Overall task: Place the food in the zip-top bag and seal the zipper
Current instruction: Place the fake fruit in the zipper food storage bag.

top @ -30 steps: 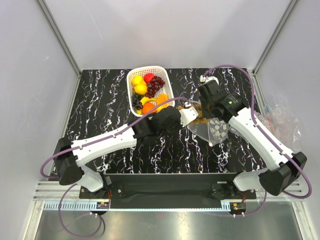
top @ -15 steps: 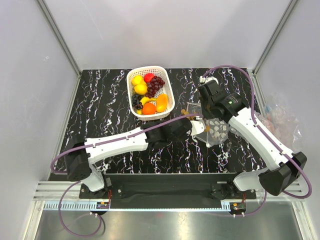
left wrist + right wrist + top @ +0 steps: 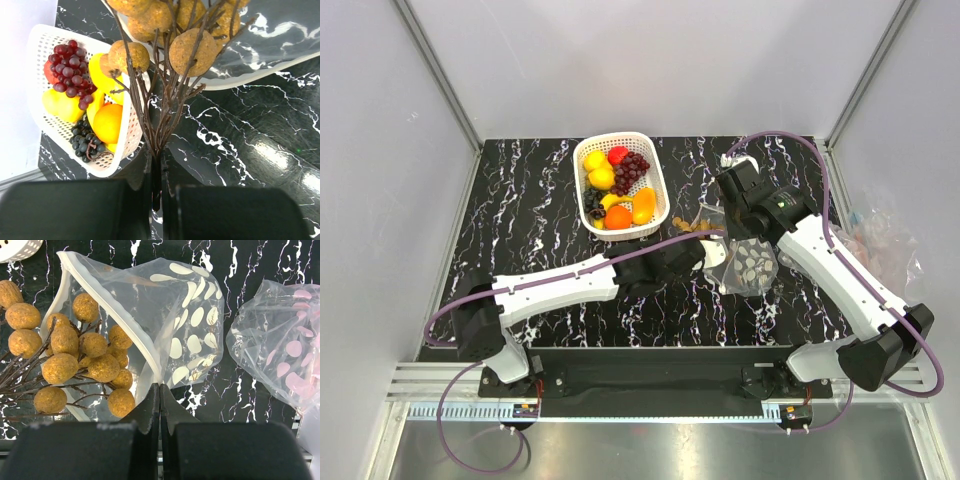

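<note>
Your left gripper (image 3: 156,197) is clamped on the thin brown stems of the tan grapes (image 3: 189,47). The jaws are closed tight, and the bunch fans out ahead of them like a small bouquet. Holding it by the stems leaves the round fruits free to lead into the opening. Your right gripper (image 3: 160,401) is also closed, pinching one edge of the zip-top bag (image 3: 187,315) at its white zipper strip. That pinch appears to lift the lip and prop the mouth open towards the other arm. In the right wrist view several grapes already sit behind the clear wall, past the strip, while a few at the left are outside it, so the bunch looks partly in. The bag lies on the black marbled table (image 3: 520,200), just beside the white basket (image 3: 129,144). The rest of the food waits in the basket: yellow lemons (image 3: 57,105), a round red fruit partly hidden, red-purple grapes (image 3: 70,67), dark grapes (image 3: 82,142) and an orange (image 3: 107,122). The basket is close to the bag, which probably keeps each carry short. A second clear bag (image 3: 280,335), printed with pink ovals, lies apart to the right and is not held. The gripped bag carries pale cream ovals. You can read no brand, label or writing on either bag, the basket or the fruit.
</note>
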`<control>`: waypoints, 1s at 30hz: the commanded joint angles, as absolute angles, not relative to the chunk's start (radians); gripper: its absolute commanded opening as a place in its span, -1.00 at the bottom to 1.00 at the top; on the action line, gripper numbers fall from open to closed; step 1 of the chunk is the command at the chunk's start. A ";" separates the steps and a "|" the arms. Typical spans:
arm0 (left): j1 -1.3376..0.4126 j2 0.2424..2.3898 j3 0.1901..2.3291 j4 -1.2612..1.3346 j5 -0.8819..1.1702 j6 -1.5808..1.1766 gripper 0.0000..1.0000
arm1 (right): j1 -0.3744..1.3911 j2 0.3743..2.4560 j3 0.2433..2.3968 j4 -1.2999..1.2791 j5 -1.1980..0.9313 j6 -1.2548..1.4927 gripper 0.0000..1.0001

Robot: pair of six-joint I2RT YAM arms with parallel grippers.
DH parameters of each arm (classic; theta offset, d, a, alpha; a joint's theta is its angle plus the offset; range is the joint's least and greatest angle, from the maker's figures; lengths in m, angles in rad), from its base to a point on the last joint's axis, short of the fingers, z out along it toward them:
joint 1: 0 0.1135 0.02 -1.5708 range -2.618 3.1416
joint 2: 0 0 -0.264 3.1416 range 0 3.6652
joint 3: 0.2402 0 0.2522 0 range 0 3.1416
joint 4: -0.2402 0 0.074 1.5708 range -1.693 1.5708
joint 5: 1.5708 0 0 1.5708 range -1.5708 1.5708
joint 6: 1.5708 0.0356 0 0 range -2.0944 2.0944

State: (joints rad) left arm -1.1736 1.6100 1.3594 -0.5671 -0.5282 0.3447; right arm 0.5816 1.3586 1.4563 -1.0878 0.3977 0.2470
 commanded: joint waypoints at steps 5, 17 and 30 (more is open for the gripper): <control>-1.190 1.591 1.385 -0.494 -0.552 0.393 -1.00 | 0.577 1.350 1.488 -1.063 0.341 0.253 -1.00; -1.244 1.563 1.331 -0.377 -0.520 0.472 -1.00 | 0.577 1.351 1.465 -0.988 0.265 0.256 -1.00; -1.279 1.583 1.387 -0.480 -0.517 0.572 -1.00 | 0.577 1.330 1.431 -0.969 0.225 0.261 -1.00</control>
